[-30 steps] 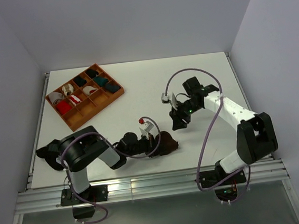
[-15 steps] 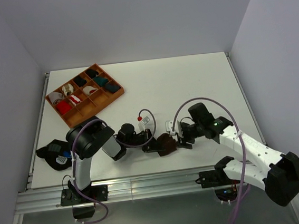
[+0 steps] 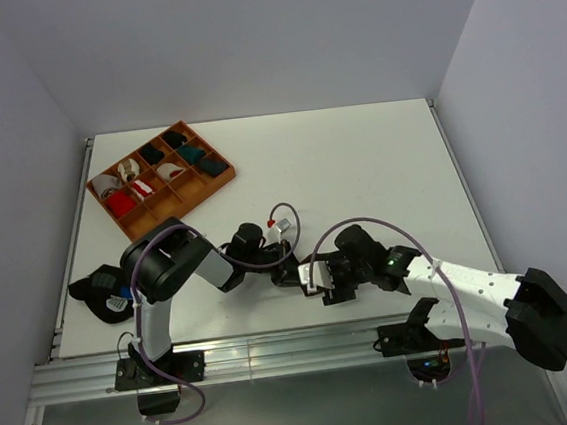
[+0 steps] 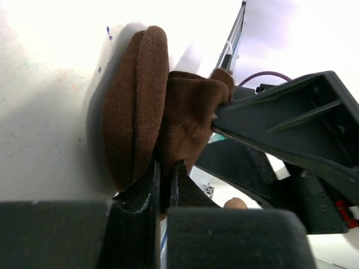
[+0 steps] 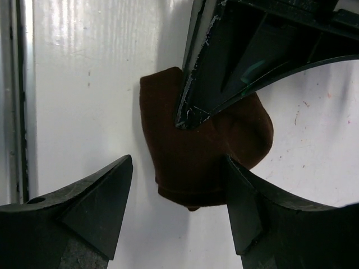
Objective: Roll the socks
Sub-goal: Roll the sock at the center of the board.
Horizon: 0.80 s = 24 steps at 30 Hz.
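Observation:
The dark brown socks point(image 4: 134, 106) lie folded in a lump on the white table near its front edge. The pale cuff does not show. My left gripper point(image 4: 165, 175) is shut on the near end of the fabric. In the right wrist view the socks point(image 5: 196, 148) lie between the spread fingers of my open right gripper point(image 5: 178, 168). Its right finger point(image 5: 241, 196) touches the fabric's edge. The left gripper's finger point(image 5: 196, 95) presses on the socks from above. In the top view my left gripper point(image 3: 291, 269) and right gripper point(image 3: 322, 281) meet over the socks and hide most of them.
An orange divided tray point(image 3: 222, 181) with red, white, teal and dark bundles stands at the back left. A black object point(image 3: 95, 288) lies at the table's left edge. The metal rail point(image 3: 277, 349) runs just below the grippers.
My right arm has swung from the middle right of the table down to the socks, jaws open around them. The left gripper has shifted slightly while keeping hold.

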Tool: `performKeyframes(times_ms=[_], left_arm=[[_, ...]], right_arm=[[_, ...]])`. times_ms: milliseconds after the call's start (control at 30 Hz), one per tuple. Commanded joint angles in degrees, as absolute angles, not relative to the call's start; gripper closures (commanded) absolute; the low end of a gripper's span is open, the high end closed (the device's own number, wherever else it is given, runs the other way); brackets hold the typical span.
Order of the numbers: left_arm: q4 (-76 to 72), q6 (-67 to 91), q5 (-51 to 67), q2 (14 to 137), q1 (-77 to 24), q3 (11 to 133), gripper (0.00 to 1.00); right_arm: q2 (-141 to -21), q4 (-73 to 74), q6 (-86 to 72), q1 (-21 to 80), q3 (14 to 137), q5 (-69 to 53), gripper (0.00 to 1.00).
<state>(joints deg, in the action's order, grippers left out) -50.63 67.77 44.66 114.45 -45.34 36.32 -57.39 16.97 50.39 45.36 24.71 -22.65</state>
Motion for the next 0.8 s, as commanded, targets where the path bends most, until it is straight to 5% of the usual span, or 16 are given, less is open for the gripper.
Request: performKeyframes(times_ms=[0,267,367,433,500,767], left_arm=[[-40.61,64.78,44.73,114.70,-45.44,36.12,1.00],[-41.92,66.00,47.72,116.01,-44.39,37.18,1.00],[-40.36,64.61,47.38,115.06,-44.04,37.70,1.00],[-37.89,61.55,44.15,113.65,-43.95,37.88,0.96],[-37.18,60.21,40.71,110.14,-43.60,37.10,0.85],[-39.29,54.93,25.95,93.72,-43.33,31.12,0.71]], right_arm=[[-60.02,11.08,50.53,46.23,23.91,-18.37,0.28],[-66.43,11.43,51.42,46.50,25.22,-17.49,0.32],[-69.33,13.26,51.15,46.58,27.15,-18.19,0.48],[-70.74,15.37,50.80,46.32,28.29,-19.33,0.70],[-72.33,17.48,50.54,45.97,30.05,-20.03,0.82],[-78.56,26.36,51.85,41.05,37.61,-26.53,0.86]])
